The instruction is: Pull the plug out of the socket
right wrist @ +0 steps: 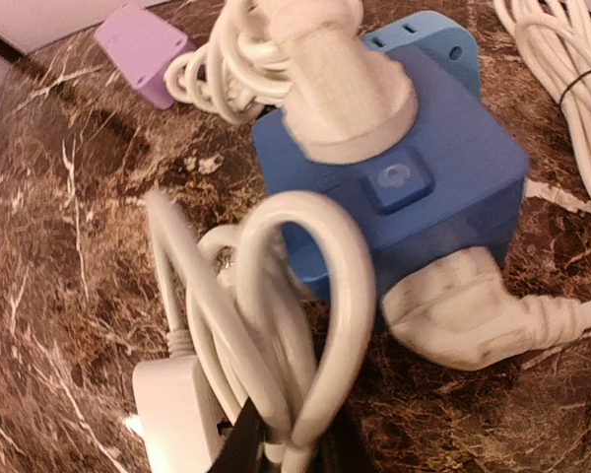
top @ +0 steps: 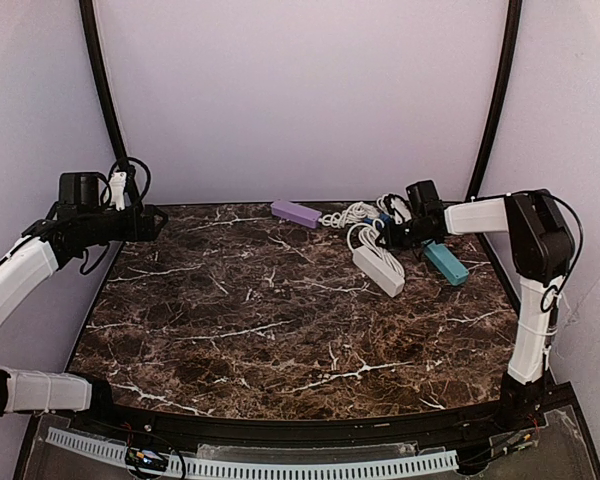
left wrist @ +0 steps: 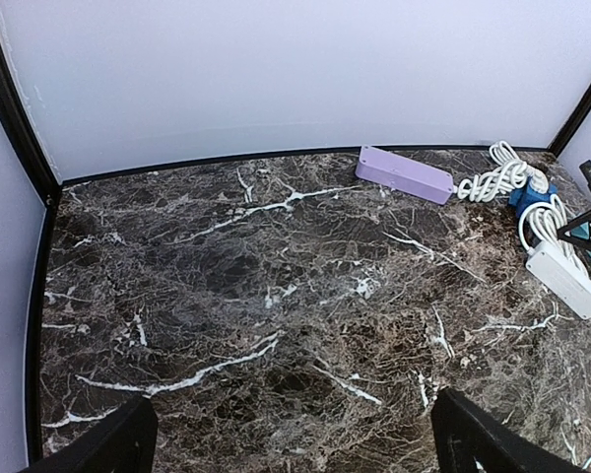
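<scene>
Only a blue speck from the top camera, far right at the back of the surface (top: 260, 330), wedged among white cords between purple power strip (top: 295, 213) and teal power strip (top: 445, 263). Up close in the right wrist view, reads as the socket (right wrist: 433, 168): a smooth, bright blue plastic cube with rounded corners and a square raised button on one face. Round plug (right wrist: 350, 99), matte white with a thick collar, seated in the upward face. Flatter second plug (right wrist: 453, 315) pushed into a side face, with cord running off right. Glossy white cable loop (right wrist: 310, 286) arching in front, above the end of the white power strip (right wrist: 177, 419). Right gripper (right wrist: 291, 448) narrow at the bottom edge, dark fingers either side of a strand of that loop; cannot tell whether actually clamped. In the left wrist view alone, the left gripper (left wrist: 294, 404): spread wide, holding nothing, hovering over bare dark marble veined with white, well apart from the socket at that view's far right edge.
</scene>
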